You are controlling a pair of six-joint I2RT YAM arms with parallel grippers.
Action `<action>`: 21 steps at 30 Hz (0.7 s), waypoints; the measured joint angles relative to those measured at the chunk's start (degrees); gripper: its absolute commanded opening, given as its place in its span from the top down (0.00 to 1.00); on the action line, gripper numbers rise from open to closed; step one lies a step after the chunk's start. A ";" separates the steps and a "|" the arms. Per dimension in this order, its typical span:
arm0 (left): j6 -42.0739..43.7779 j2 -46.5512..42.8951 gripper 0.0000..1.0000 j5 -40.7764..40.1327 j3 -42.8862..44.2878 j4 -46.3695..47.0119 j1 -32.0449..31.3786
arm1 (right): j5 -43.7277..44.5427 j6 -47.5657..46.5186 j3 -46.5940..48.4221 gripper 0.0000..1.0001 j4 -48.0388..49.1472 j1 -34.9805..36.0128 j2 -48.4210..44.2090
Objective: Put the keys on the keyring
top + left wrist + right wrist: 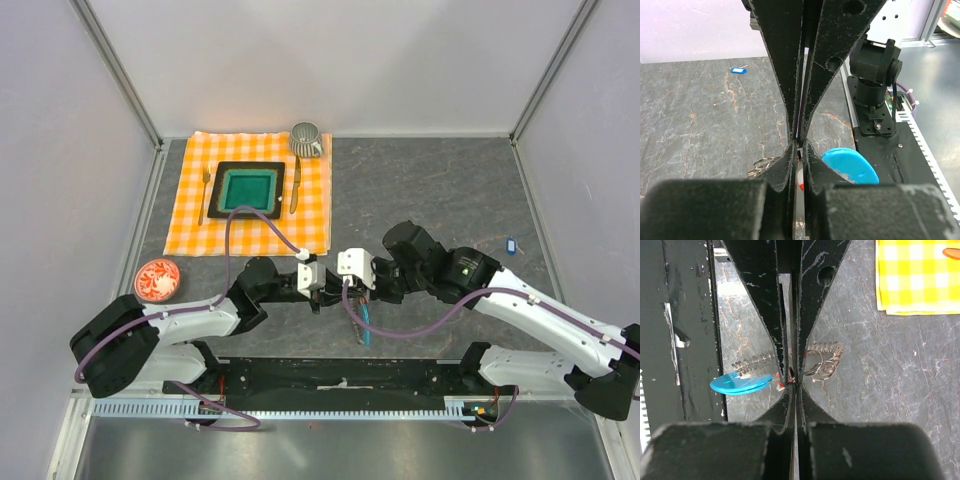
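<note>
**Keyring at the meeting point of both grippers**

Keyring (pixel 360 325) sits near the front edge of the table (pixel 430 190), just ahead of the arm bases. Coil and small rings spread to either side of the fingertips. The light-blue strip (pixel 742 384) lies on the side toward the base rail. Whether the loop hangs or rests on the table, cannot tell.

Left gripper (pixel 325 280) and right gripper (pixel 342 275) face each other, tip to tip.

Right wrist view: right fingers (pixel 802 405) are nipped together, with a small dark ring of the keyring at the tips.

Left wrist view: left fingers (pixel 785 165) are closed to a sliver, with a thin dark line in the gap. What they pinch, cannot tell.

Red key (pixel 780 385) shows only as a red scrap right at the pinch. It also shows low between the left fingers. Too hidden to say which gripper has it.

Blue key (pixel 511 244) lies flat on the table, well apart to the right, touching nothing.

Checked cloth (pixel 250 225) is at the far left and the red saucer (pixel 157 280) is at the left edge. Both are well clear of the grippers.
</note>
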 measured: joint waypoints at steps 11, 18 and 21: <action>0.13 -0.22 0.88 0.28 1.42 -2.27 -0.02 | 0.44 0.00 -0.39 1.00 0.07 0.00 -1.38; 1.07 -0.96 0.97 0.26 1.95 -4.66 -0.02 | 0.39 0.00 -0.63 1.00 0.42 0.00 -1.49; 1.64 -1.18 0.98 0.39 2.43 -5.99 -0.02 | 0.48 0.00 -0.70 1.00 0.37 0.00 -1.62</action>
